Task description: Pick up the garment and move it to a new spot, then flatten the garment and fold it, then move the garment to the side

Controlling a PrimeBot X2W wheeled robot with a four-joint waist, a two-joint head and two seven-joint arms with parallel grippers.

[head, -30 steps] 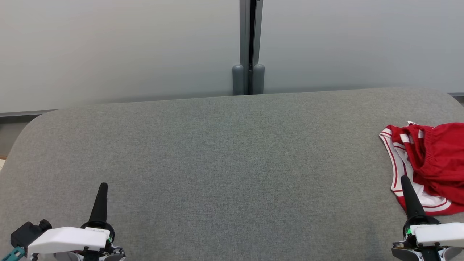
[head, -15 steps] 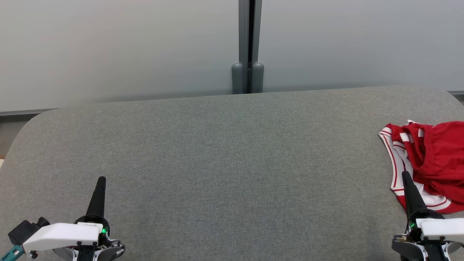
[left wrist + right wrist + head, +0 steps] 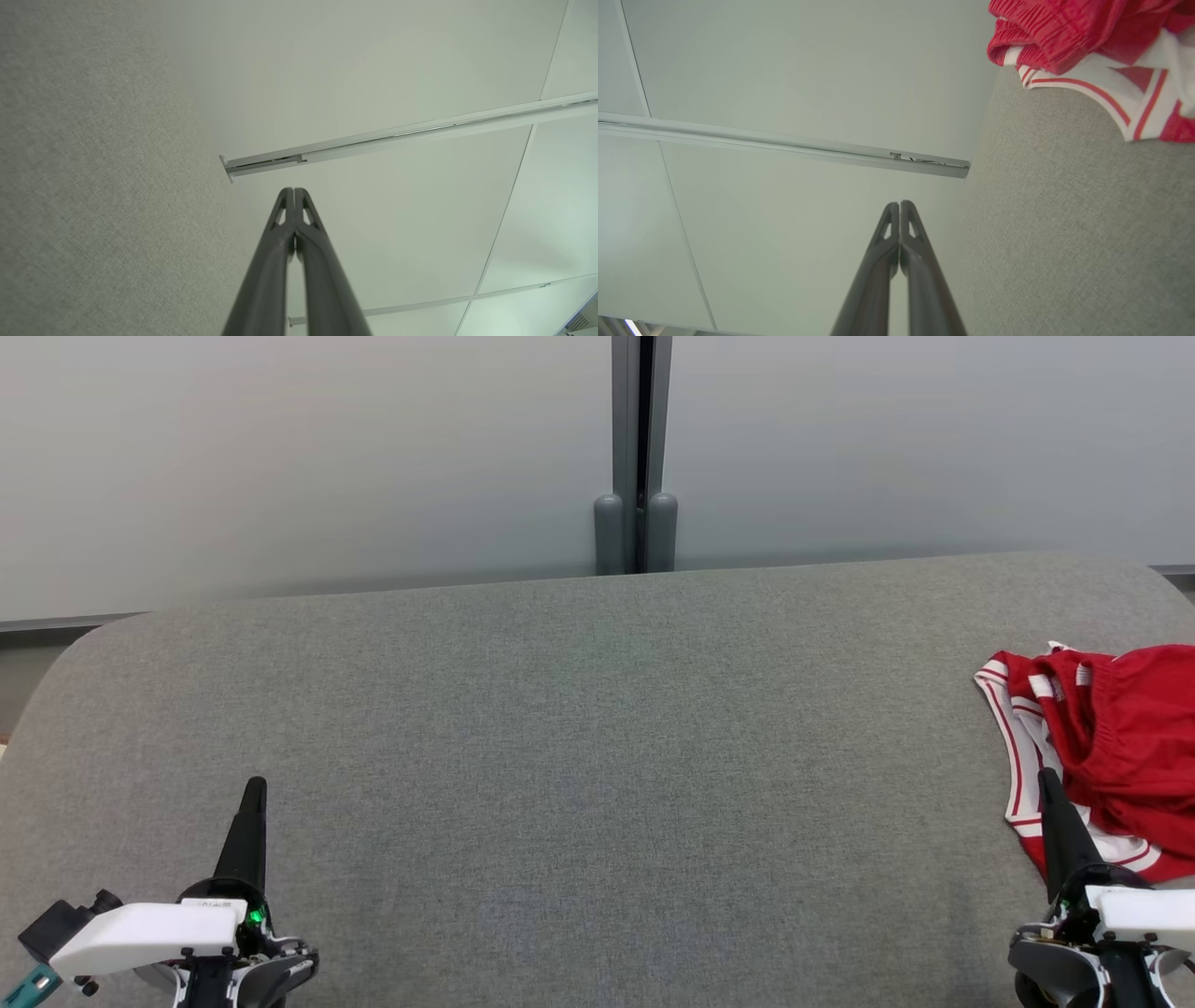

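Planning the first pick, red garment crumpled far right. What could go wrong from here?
1. The garment runs off the head view's right edge, so a grasp may land unseen.
2. The right claw is shut; unopened, it would likely just shove the cloth.
3. The left claw sits far across: long reach for flattening.

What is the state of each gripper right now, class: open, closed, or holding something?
Left gripper: closed, fingers pressed together, holding nothing.
Right gripper: closed, fingers pressed together, holding nothing.
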